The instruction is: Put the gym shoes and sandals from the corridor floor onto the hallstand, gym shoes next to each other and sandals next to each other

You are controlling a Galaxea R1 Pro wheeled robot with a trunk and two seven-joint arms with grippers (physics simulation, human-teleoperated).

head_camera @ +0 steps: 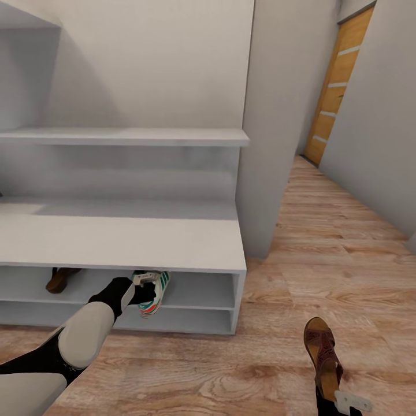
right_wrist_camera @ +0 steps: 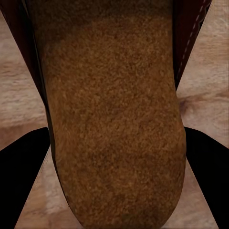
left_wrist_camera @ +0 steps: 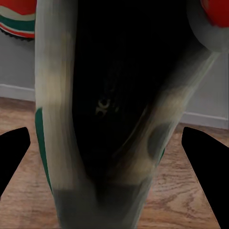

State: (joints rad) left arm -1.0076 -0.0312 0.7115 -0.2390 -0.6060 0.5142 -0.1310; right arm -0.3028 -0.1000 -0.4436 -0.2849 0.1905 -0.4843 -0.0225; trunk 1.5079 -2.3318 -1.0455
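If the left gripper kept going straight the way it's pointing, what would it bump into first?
Probably the hallstand: the left gripper, holding a gym shoe, points into the upper shoe shelf, so the shoe likely meets its back panel.

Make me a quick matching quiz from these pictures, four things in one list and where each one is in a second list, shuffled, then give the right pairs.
Things:
1. gym shoe
2. sandal in the right gripper
3. other sandal
4. wooden door

Places:
A. far down the corridor, at the head view's right
B. inside the hallstand's upper shoe shelf, toward its left
C. held by the left gripper at the shelf opening
D. held over the corridor floor, right of the hallstand

Pairs: 1-C, 2-D, 3-B, 4-A
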